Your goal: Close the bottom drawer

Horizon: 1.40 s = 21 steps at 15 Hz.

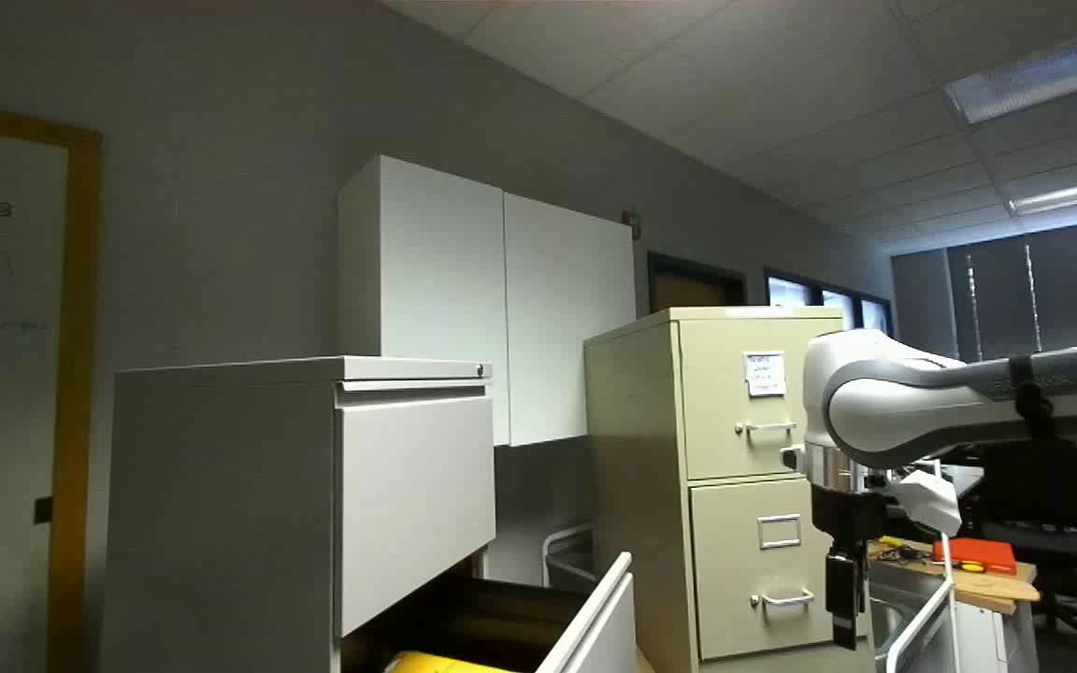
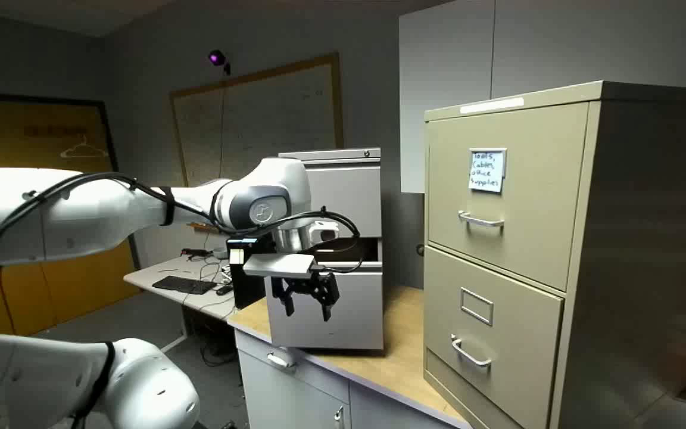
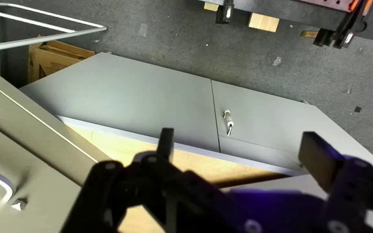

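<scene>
The bottom drawer (image 1: 606,628) is the lowest of the pale-grey cabinet and is pulled out, with its top open. A yellow file (image 1: 440,664) shows inside it. Its plain flat front (image 2: 352,313) faces the arm in an exterior view. In the wrist view, part of a pale-grey front (image 3: 275,185) shows below the jaws. My gripper (image 2: 308,312) hangs pointing down in front of the drawer. In an exterior view the gripper (image 1: 843,628) is apart from the drawer front. In the wrist view the gripper (image 3: 240,140) has its fingers wide apart with nothing between them.
The taller grey drawer front (image 1: 417,509) above is shut. The tall beige cabinet (image 2: 510,238) with handled drawers stands beside the grey one. The grey cabinet stands on a wood-topped counter (image 2: 404,333). A white rack (image 1: 922,622) shows near the arm.
</scene>
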Each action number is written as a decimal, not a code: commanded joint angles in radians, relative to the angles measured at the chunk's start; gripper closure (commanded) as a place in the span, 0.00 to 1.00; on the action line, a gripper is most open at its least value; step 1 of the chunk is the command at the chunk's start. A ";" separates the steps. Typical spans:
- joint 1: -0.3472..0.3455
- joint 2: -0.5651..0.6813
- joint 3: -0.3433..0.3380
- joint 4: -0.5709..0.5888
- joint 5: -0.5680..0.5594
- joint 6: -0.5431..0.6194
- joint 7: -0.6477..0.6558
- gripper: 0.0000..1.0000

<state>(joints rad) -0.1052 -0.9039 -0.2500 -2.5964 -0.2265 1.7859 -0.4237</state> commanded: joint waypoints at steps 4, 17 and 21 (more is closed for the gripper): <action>0.011 -0.001 -0.007 0.003 -0.006 -0.003 0.007 0.00; 0.056 0.147 -0.065 -0.017 0.102 0.360 0.016 0.27; 0.124 0.294 -0.121 0.000 0.263 0.578 -0.016 0.58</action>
<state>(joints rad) -0.0404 -0.7171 -0.3244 -2.6302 -0.0695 2.2538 -0.4177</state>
